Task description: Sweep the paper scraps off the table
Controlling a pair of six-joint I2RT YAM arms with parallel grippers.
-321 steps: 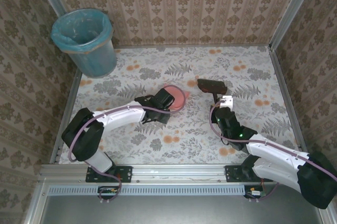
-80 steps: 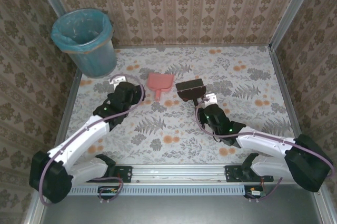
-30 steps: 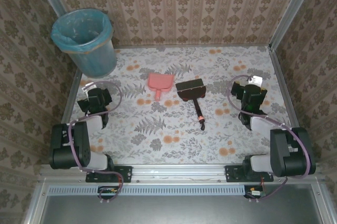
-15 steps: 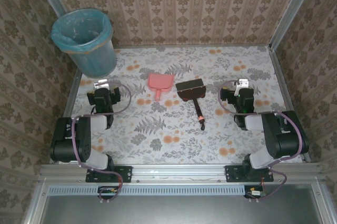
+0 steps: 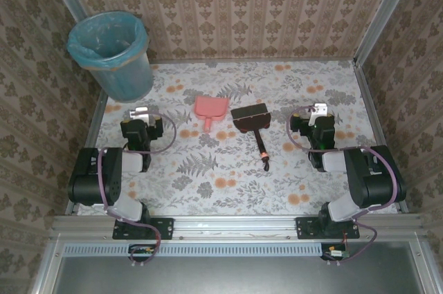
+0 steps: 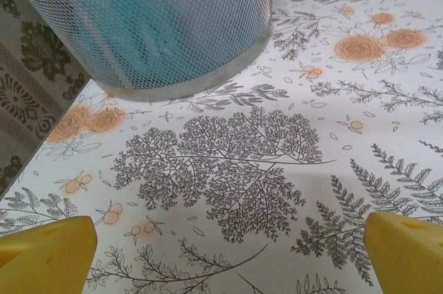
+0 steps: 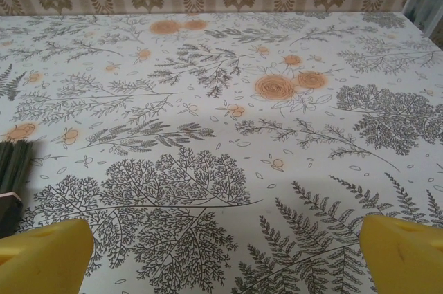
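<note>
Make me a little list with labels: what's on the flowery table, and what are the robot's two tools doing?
table: whitish cloth with grey ferns and orange flowers
bin: mesh, blue liner, far left corner
dustpan: pink, lying mid-table, not held
brush: dark, lying right of the dustpan, a gap between them, not held
left tool: open, empty, facing the bin
right tool: open, empty, low over the cloth
</note>
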